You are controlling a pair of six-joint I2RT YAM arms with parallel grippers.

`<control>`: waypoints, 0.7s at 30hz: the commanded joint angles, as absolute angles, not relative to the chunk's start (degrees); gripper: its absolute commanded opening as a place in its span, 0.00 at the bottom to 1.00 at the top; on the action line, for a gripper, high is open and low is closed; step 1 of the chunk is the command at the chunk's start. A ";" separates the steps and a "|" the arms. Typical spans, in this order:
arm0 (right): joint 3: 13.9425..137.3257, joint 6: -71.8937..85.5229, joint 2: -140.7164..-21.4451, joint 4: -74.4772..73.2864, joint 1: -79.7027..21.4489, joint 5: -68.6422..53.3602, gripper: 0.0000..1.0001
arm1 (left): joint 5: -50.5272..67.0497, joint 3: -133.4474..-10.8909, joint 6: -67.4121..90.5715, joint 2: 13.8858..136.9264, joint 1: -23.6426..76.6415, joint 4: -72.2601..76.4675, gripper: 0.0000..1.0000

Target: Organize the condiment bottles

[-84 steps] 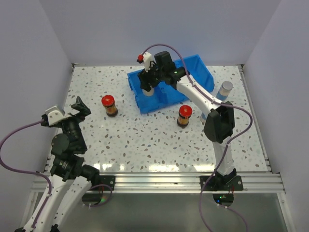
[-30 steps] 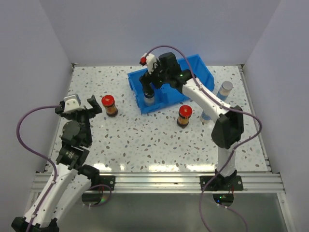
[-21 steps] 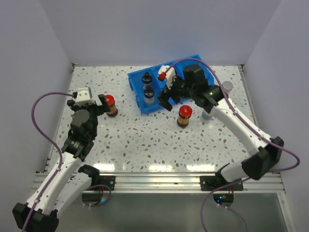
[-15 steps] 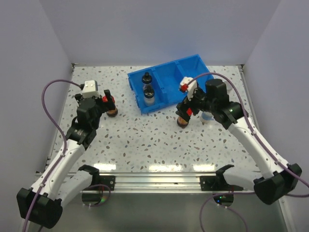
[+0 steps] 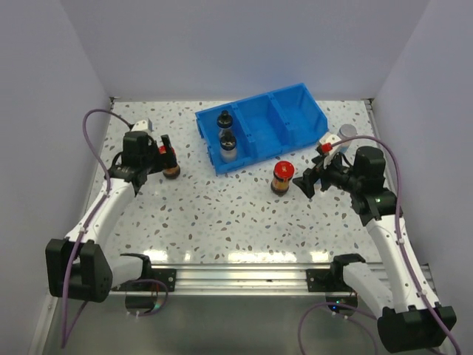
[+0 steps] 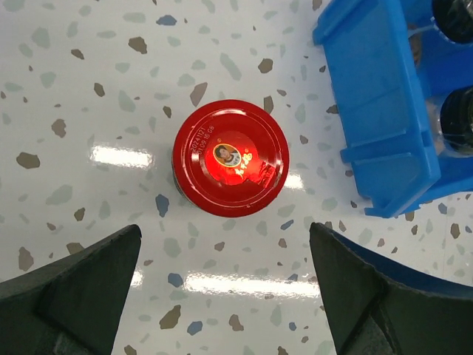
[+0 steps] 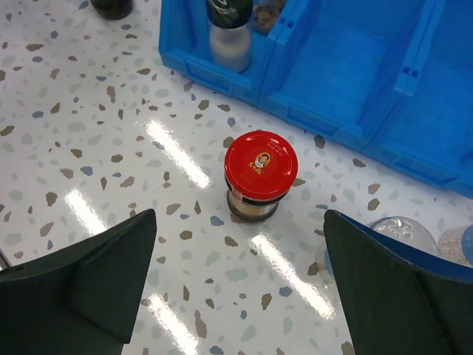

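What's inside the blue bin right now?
Two black-capped jars stand in the left compartment of the blue bin, one behind the other. The other two compartments show only bare floor; the front wall hides their near edges.

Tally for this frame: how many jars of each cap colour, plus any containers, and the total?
Red-capped jars: 2
Black-capped jars: 2
Silver-grey-capped jars: 2 (the second shows at the right wrist view's edge)
Blue bin: 1
Total: 7

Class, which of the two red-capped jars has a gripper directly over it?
The red-capped jar left of the blue bin: the left gripper hangs over it; the right gripper stands beside the other jar.
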State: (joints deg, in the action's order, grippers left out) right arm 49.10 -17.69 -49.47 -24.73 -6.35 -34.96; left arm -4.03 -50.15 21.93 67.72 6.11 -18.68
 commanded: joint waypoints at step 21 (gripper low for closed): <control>49.57 -16.44 -47.20 -21.53 -4.66 -38.67 0.99 | -3.34 -67.59 17.75 92.02 5.54 -23.64 0.94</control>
